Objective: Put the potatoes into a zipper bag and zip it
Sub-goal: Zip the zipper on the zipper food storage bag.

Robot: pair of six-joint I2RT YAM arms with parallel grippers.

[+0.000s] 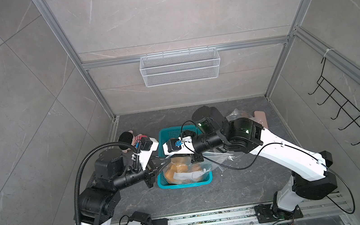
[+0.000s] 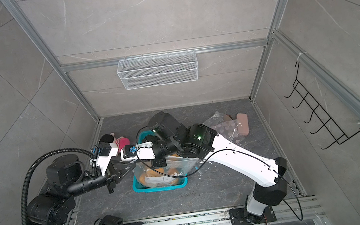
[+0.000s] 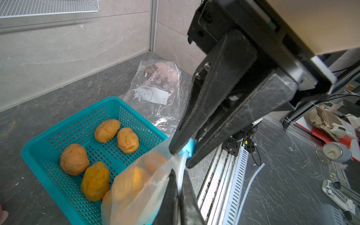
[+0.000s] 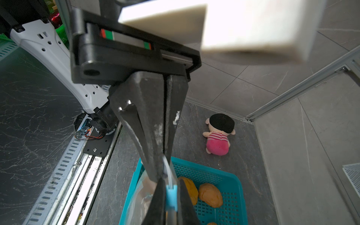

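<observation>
Orange, wrinkled potatoes [image 3: 74, 159] — left gripper [image 3: 184, 155] tight on bag, right gripper [image 4: 163, 167] tight on slider.

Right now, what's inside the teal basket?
In the teal basket, four loose potatoes lie on its floor; the zipper bag sits at one end, bagged potatoes showing orange through the film. Their count, and anything beneath the bag, is hidden.

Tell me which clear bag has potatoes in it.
The zipper bag in the teal basket: orange potatoes show through it. The other bag lies on the table beyond the basket, with pink items inside.
</observation>
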